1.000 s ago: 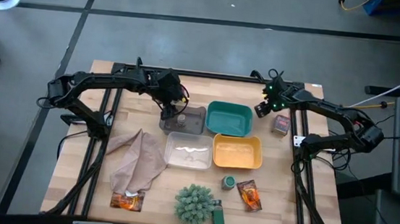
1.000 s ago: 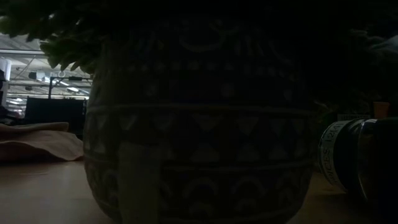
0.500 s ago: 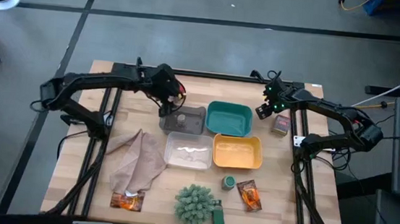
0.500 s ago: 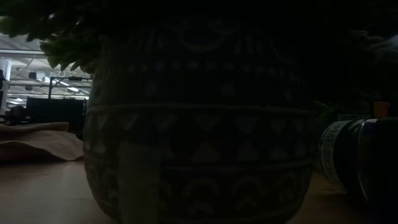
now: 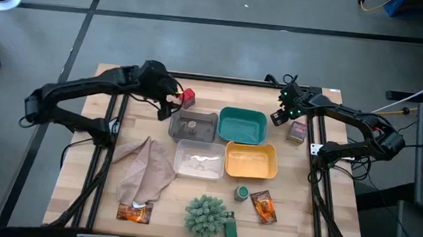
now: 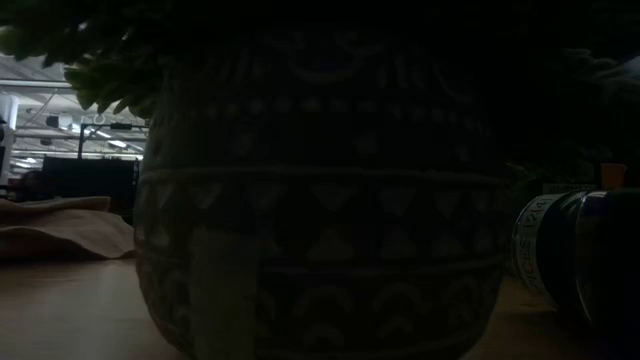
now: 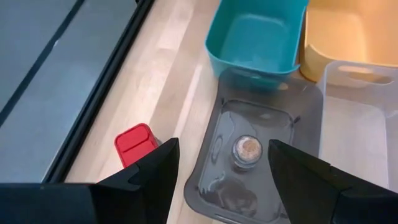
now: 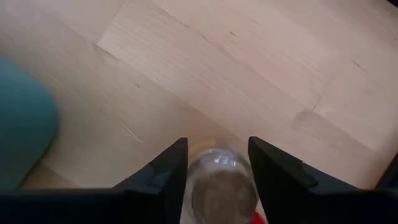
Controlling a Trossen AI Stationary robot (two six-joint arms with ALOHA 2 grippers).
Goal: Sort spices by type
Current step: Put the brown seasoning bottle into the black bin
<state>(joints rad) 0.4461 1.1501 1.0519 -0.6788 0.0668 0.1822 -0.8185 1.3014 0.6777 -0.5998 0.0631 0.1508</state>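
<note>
My right gripper (image 8: 217, 167) stands near the table's far right edge (image 5: 284, 117), shut on a small brownish-topped jar (image 8: 221, 193). A red tub (image 5: 296, 131) stands just beside it. My left gripper (image 7: 221, 180) hangs open and empty above the table's far left part (image 5: 171, 109). It is beside the grey tray (image 5: 203, 131), where another small brownish-topped jar (image 7: 247, 149) stands on the floor. A second red tub (image 5: 188, 97) stands on the wood behind that tray. Near the front lie a green jar (image 5: 242, 192), a second green jar (image 5: 230, 228) and two orange sachets (image 5: 263, 207) (image 5: 133, 213). My right gripper takes the small jar by its round glass sides (image 8: 194, 186), one finger on each side. The fingers come from above, pointing steeply down. The jar stands upright on the wooden table, lid up.
A teal tray (image 5: 261, 121), a yellow tray (image 5: 271, 168) and a clear tray (image 5: 182, 162) sit mid-table. A beige cloth (image 5: 145, 170) lies at the left. The spiky plant ball (image 5: 204, 215) in its patterned pot (image 6: 320, 200) stands at the front edge.
My left gripper has risen and drawn back from over the grey tray toward the table's far left, staying open. The small jar stays on the tray floor, and the red tub behind the tray has come into sight.
</note>
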